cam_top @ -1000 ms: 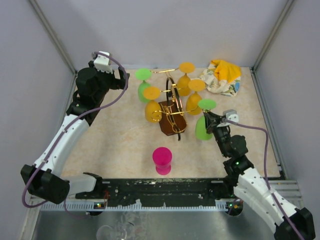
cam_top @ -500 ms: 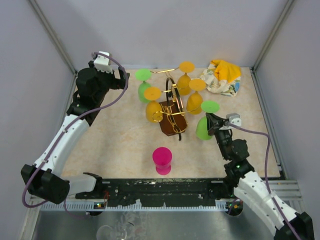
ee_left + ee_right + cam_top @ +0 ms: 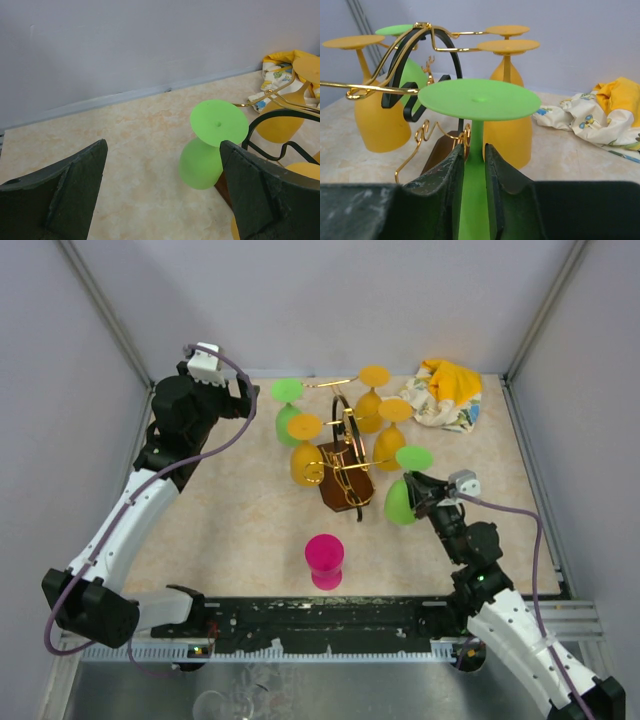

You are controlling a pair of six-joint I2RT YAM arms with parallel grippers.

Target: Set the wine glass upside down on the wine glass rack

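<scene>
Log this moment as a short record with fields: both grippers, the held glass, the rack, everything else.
right gripper: shut on the stem of the green wine glass
glass pose: upside down, base up, just right of the wine glass rack, foot on its front right arm
left gripper: open, empty, back left
rack load: three orange glasses and another green glass, upside down at its arms
rest: pink cup near the front; cloth back right

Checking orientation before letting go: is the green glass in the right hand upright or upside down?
Upside down: the green glass shows its flat foot on top, stem pinched in the right hand.
</scene>
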